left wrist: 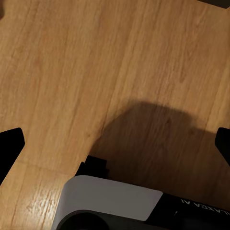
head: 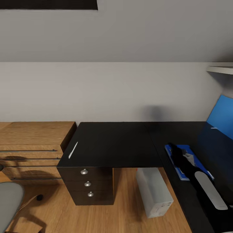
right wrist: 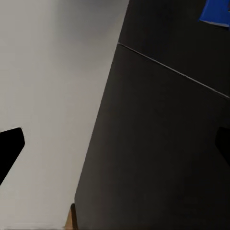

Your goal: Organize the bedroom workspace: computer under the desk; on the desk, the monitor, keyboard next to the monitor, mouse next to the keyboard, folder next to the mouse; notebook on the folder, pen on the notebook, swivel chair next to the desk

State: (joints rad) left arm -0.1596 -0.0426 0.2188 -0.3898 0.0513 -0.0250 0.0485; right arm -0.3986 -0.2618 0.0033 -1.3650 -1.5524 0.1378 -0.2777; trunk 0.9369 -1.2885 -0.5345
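The black desk [head: 113, 142] runs along the wall and turns toward me on the right. The thin whitish pen [head: 73, 150] lies near the desk's left edge, above the drawers. Under the desk stands the light grey computer [head: 154, 191]. On the right wing lies the blue folder [head: 187, 161], partly covered by my right arm; its corner also appears as the blue folder [right wrist: 215, 12] in the right wrist view. My right gripper [head: 174, 149] [right wrist: 115, 143] hovers open over the desktop, holding nothing. My left gripper [left wrist: 115, 143] is open above the wooden floor. The swivel chair [head: 8, 197] shows its grey seat at lower left.
A light wooden dresser [head: 35, 139] stands against the desk's left end. The desk's blue back panel [head: 223, 116] rises at the right, with a white shelf [head: 221, 69] above it. Three silver-knobbed drawers [head: 87, 183] face me. Wooden floor [head: 123, 207] lies between the drawers and the computer.
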